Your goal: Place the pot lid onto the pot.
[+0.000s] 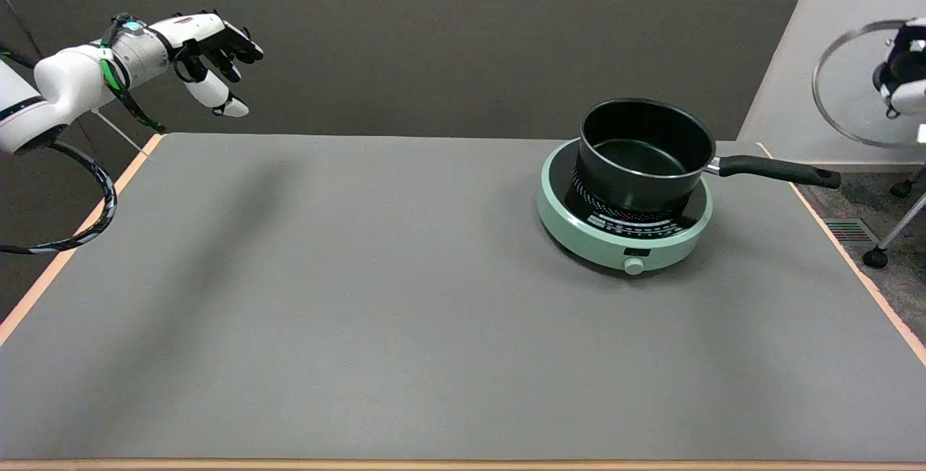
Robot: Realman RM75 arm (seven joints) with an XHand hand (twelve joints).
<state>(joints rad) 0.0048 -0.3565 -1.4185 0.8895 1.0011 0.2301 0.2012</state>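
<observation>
At the upper left, the idle left hand (pixel 213 48) hangs in the air above the far corner of the table (pixel 362 297), its dark fingers loosely spread. Across the grey tabletop to the right, a black pot (pixel 640 153) stands uncovered on a round mint-green hotplate (pixel 622 221), its black handle (pixel 778 171) pointing right toward the table's edge and a small knob (pixel 634 266) facing the near side. At the far right edge of the view, the right hand (pixel 904 69) grasps the glass pot lid (pixel 843 91) by its middle, holding it tilted on edge in the air, well apart from the pot and higher than its rim. Much of the hand is cut off by the frame. Below it, a caster (pixel 875 257) rests on the floor.
</observation>
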